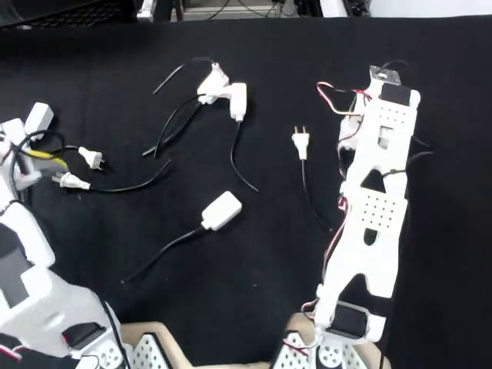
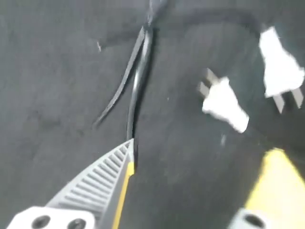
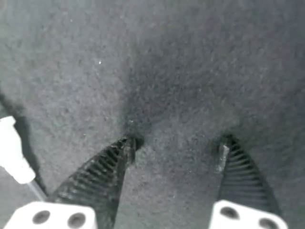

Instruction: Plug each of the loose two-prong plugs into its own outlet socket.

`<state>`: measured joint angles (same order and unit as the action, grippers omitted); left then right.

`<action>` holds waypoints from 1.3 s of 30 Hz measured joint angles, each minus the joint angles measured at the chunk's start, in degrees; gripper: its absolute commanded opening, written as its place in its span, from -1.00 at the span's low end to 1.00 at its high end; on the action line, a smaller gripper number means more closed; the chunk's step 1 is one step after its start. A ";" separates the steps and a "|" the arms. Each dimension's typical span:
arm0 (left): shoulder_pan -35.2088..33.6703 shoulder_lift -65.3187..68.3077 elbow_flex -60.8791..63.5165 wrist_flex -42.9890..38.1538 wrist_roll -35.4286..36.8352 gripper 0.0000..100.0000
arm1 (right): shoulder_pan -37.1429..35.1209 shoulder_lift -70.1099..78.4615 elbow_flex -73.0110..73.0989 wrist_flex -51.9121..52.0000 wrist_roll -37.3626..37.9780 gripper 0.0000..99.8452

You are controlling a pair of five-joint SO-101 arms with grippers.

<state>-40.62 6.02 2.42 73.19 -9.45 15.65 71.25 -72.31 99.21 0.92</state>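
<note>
Your left hand (image 2: 202, 148) is open, its fingers spread wide with nothing between them. A black cord (image 2: 138, 86) runs right up to the tip of its ribbed finger (image 2: 107, 179). Just beyond the fingertips, two loose white plugs lie on the black worktop (image 2: 57, 71): the nearer plug (image 2: 221, 102) and, just beside it, the farther plug (image 2: 281, 71). The hand touches neither. Your right hand (image 3: 176, 143) is open too, both fingertips down on the cloth, gripping nothing. A third plug (image 1: 301, 142) lies apart from it, on the side toward your left arm, with its prongs free. The flat socket (image 1: 221, 209) and the socket block (image 1: 238, 100) lie between your two hands, well apart from either.
</note>
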 measured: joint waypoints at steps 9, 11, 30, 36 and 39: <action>8.70 0.79 9.58 -18.46 8.35 -0.47 | 0.00 0.09 -0.09 0.00 -0.18 -0.45; 9.32 0.79 12.92 -21.10 12.57 -0.47 | 0.00 0.09 -0.09 0.00 -0.26 -0.45; 9.49 1.49 22.15 -30.33 30.51 -0.48 | 0.00 0.09 -0.09 0.00 -0.26 -0.45; 10.73 3.96 23.12 -31.21 30.51 -0.48 | 0.00 0.09 -0.09 0.00 -0.26 -0.45; 10.90 4.40 23.12 -31.56 30.51 -0.48 | 0.00 0.09 -0.09 0.00 -0.26 -0.45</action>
<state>-29.71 10.42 25.54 41.63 21.05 15.65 71.34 -72.40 99.21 0.66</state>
